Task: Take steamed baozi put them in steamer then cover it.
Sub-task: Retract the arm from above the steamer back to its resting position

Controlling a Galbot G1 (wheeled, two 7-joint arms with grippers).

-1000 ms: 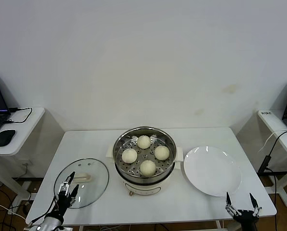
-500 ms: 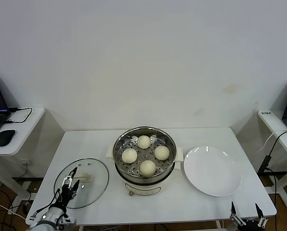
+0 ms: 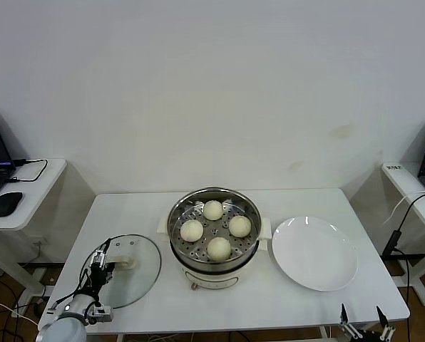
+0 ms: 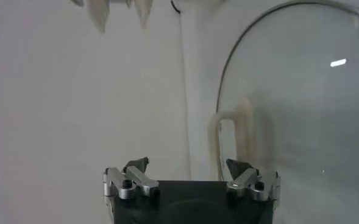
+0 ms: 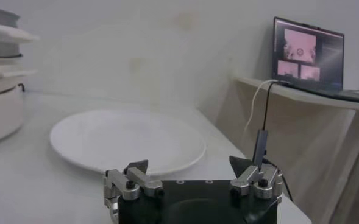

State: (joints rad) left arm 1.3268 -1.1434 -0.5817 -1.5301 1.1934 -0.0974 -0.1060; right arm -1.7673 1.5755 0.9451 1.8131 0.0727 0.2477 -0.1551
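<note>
At the near edge of the white desk (image 3: 284, 299), the left hand (image 3: 103, 260) hovers spread and holding nothing over the left part of the round clear glass cover with a metal rim and cream oblong handle (image 3: 121, 270), which lies flat on the desk. The right hand (image 3: 362, 322) sits low by the near right corner, also spread and holding nothing, just before the flat round white plate (image 3: 314, 252). Between cover and plate stands the shiny stainless-steel steamer basket on its cream cooker base (image 3: 214, 239), uncovered, with four smooth cream-white round baozi (image 3: 219, 247) spaced apart on its perforated floor.
</note>
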